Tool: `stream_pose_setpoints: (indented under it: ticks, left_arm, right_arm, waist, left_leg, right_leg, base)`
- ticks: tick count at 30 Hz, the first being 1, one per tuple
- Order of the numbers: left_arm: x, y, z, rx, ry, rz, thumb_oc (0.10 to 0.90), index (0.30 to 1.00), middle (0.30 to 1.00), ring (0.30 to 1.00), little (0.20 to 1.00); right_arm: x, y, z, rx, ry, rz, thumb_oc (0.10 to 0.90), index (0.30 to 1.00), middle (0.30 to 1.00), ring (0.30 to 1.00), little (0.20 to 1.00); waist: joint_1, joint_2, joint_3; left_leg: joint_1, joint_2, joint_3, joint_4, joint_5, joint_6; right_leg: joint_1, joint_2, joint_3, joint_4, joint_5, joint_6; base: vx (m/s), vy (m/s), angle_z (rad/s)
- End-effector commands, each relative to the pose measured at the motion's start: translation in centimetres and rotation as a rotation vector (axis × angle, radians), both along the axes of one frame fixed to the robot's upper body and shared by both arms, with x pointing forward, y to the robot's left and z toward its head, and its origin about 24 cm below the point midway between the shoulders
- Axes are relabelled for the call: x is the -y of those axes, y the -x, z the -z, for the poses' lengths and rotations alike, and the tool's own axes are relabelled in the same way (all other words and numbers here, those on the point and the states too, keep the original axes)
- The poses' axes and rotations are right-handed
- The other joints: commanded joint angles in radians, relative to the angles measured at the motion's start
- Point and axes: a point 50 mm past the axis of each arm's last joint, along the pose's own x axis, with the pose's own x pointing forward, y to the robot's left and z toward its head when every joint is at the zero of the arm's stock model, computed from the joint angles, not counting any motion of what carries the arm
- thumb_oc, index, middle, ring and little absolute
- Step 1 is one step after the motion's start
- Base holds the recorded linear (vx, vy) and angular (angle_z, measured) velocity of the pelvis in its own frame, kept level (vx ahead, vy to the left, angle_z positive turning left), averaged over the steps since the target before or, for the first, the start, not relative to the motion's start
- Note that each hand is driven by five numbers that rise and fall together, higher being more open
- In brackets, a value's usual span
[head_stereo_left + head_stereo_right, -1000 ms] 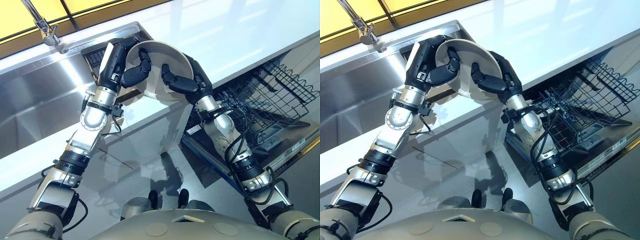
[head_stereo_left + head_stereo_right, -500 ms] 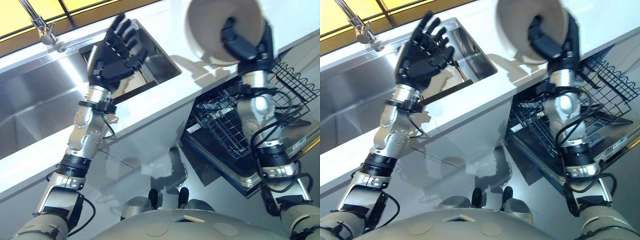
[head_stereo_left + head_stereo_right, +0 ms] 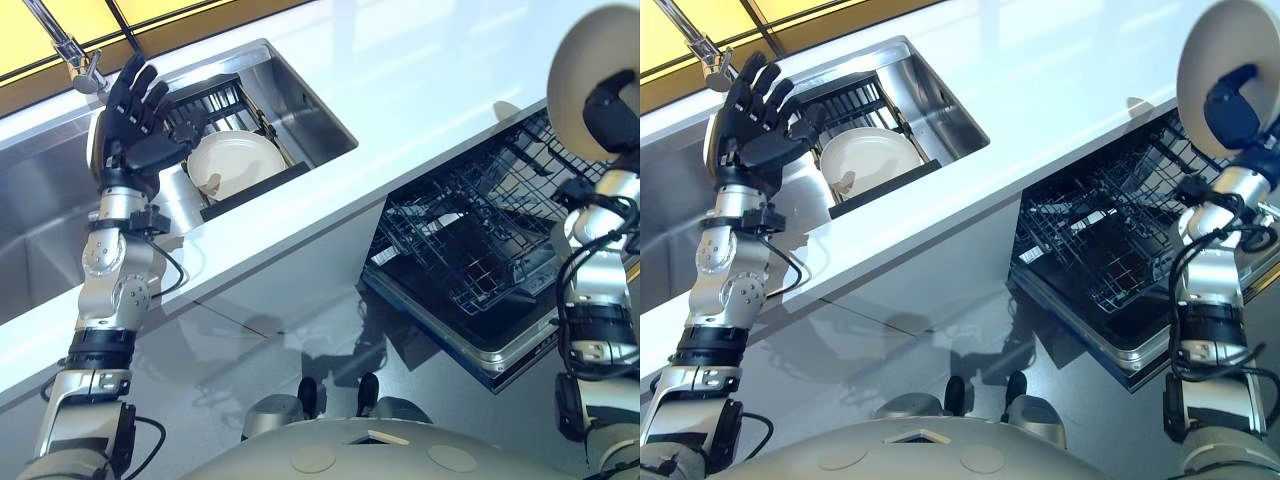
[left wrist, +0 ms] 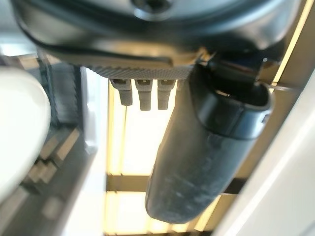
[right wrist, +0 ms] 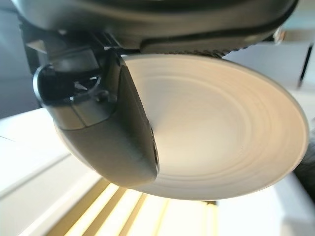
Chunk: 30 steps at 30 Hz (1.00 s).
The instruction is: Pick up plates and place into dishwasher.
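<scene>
- Sink [image 3: 300, 100] set in the countertop [image 3: 440, 70], left of the dishwasher rack [image 3: 480, 250].
- Plate [image 3: 235, 165] inside the sink.
- Faucet [image 3: 70, 50] behind the sink.

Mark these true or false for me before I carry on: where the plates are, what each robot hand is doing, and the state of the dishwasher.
1. The right robot hand holds a plate above the dishwasher rack. True.
2. The left robot hand grips a plate. False: its fingers are spread and it holds nothing, raised over the sink.
3. Another plate sits in the dark rack inside the sink. True.
4. The dishwasher rack is pushed in and the door shut. False: the rack is pulled out over the open door.
5. The held plate already rests in the rack. False: it is up in the air, gripped by the right robot hand.
</scene>
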Motion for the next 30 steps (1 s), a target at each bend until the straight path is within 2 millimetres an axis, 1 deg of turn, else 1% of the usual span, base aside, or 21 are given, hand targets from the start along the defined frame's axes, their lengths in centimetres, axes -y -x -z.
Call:
stream_pose_setpoints:
  ticks: [1,4,7,10,12,15,18,20,22,25,30]
  left_arm:
    - [-2.0,1.3,-4.9,0.252,-0.151,-0.087,0.8,0.9,0.9,0.9,0.9]
    - [-2.1,1.9,-4.1,0.248,-0.156,-0.117,0.8,0.9,0.9,0.9,0.9]
    - [-2.2,2.3,-3.5,0.239,-0.131,-0.129,0.8,0.9,0.9,0.9,0.9]
    - [-2.0,2.3,-3.1,0.229,-0.1,-0.128,0.8,0.9,0.9,0.9,0.9]
    - [-1.8,2.3,-2.9,0.225,-0.094,-0.125,0.8,0.9,0.9,0.9,0.9]
    - [-1.4,2.0,-2.8,0.218,-0.088,-0.11,0.8,0.9,0.9,0.9,0.9]
    - [-1.1,1.6,-2.8,0.216,-0.083,-0.086,0.8,0.9,0.9,0.9,0.9]
    - [-0.9,1.4,-3.3,0.228,-0.086,-0.071,0.8,0.9,0.9,0.9,0.9]
    - [-0.9,1.4,-3.7,0.239,-0.091,-0.057,0.8,0.9,0.9,0.9,0.9]
    - [-1.1,1.4,-4.4,0.258,-0.099,-0.038,0.8,0.9,0.9,0.9,0.9]
    - [-0.9,1.3,-5.6,0.304,-0.11,-0.012,0.8,0.9,0.9,0.9,0.9]
  right_arm:
    - [0.5,1.2,-4.6,0.134,0.233,-0.054,0.1,0.3,0.3,0.3,0.2]
    - [0.3,1.7,-2.9,0.076,0.248,-0.076,0.1,0.3,0.3,0.3,0.2]
    - [0.4,1.7,-1.5,0.019,0.238,-0.084,0.1,0.3,0.3,0.3,0.2]
    - [0.3,1.2,-0.7,-0.038,0.257,-0.077,0.1,0.3,0.3,0.3,0.2]
    - [0.5,0.9,-0.5,-0.058,0.259,-0.064,0.1,0.3,0.3,0.3,0.2]
    - [0.8,0.0,-0.9,-0.091,0.286,-0.023,0.1,0.3,0.3,0.3,0.2]
    - [1.7,-1.2,-1.8,-0.142,0.294,0.036,0.1,0.3,0.3,0.3,0.2]
    - [2.4,-1.9,-2.3,-0.16,0.256,0.072,0.1,0.3,0.3,0.3,0.2]
    - [3.1,-2.4,-2.4,-0.204,0.249,0.11,0.1,0.3,0.3,0.3,0.2]
    - [3.9,-3.0,-3.2,-0.252,0.234,0.142,0.1,0.3,0.3,0.3,0.2]
    - [4.9,-3.9,-3.7,-0.407,0.253,0.174,0.1,0.3,0.3,0.3,0.2]
  waist:
    - [-0.01,0.008,-0.08]
    - [-0.013,0.017,-0.062]
    - [-0.01,0.022,-0.05]
    - [-0.002,0.028,-0.042]
    - [0.006,0.032,-0.035]
    - [0.022,0.041,-0.022]
    - [0.038,0.054,-0.004]
    - [0.05,0.061,0.012]
    - [0.062,0.065,0.029]
    - [0.074,0.069,0.053]
    - [0.089,0.076,0.098]
  left_leg:
    - [-0.034,-0.03,0.033,0.061,-0.089,-0.015]
    - [-0.044,-0.03,0.032,0.069,-0.087,-0.018]
    - [-0.051,-0.032,0.028,0.072,-0.083,-0.025]
    - [-0.064,-0.032,0.025,0.083,-0.078,-0.035]
    - [-0.077,-0.032,0.019,0.094,-0.075,-0.042]
    - [-0.101,-0.035,0.011,0.119,-0.071,-0.052]
    - [-0.132,-0.035,0.003,0.14,-0.062,-0.062]
    - [-0.15,-0.035,-0.001,0.149,-0.058,-0.067]
    - [-0.17,-0.035,-0.006,0.16,-0.055,-0.071]
    - [-0.197,-0.034,-0.015,0.168,-0.05,-0.071]
    - [-0.244,-0.034,-0.024,0.176,-0.039,-0.069]
  right_leg:
    - [-0.011,0.004,-0.001,0.209,-0.23,0.034]
    - [-0.023,0.001,-0.001,0.222,-0.234,0.03]
    - [-0.022,-0.002,-0.006,0.219,-0.233,0.028]
    - [-0.024,-0.008,-0.016,0.22,-0.234,0.025]
    - [-0.026,-0.012,-0.024,0.225,-0.235,0.023]
    - [-0.035,-0.019,-0.036,0.237,-0.238,0.017]
    - [-0.054,-0.026,-0.046,0.256,-0.242,0.01]
    - [-0.068,-0.028,-0.051,0.267,-0.245,0.006]
    - [-0.085,-0.031,-0.057,0.279,-0.246,0.003]
    - [-0.117,-0.033,-0.06,0.298,-0.247,-0.001]
    - [-0.184,-0.036,-0.062,0.339,-0.249,-0.007]
  base:
    - [0.04,0.008,-0.01]
    - [0.02,0.005,-0.02]
    - [0.0,0.0,0.0]
    - [0.03,-0.002,0.04]
    - [0.03,-0.001,0.08]
    - [0.02,0.007,0.14]
    - [0.0,0.022,0.19]
    - [-0.02,0.015,0.13]
    - [-0.03,-0.002,0.2]
    - [-0.06,-0.009,0.22]
    - [-0.08,0.001,0.12]
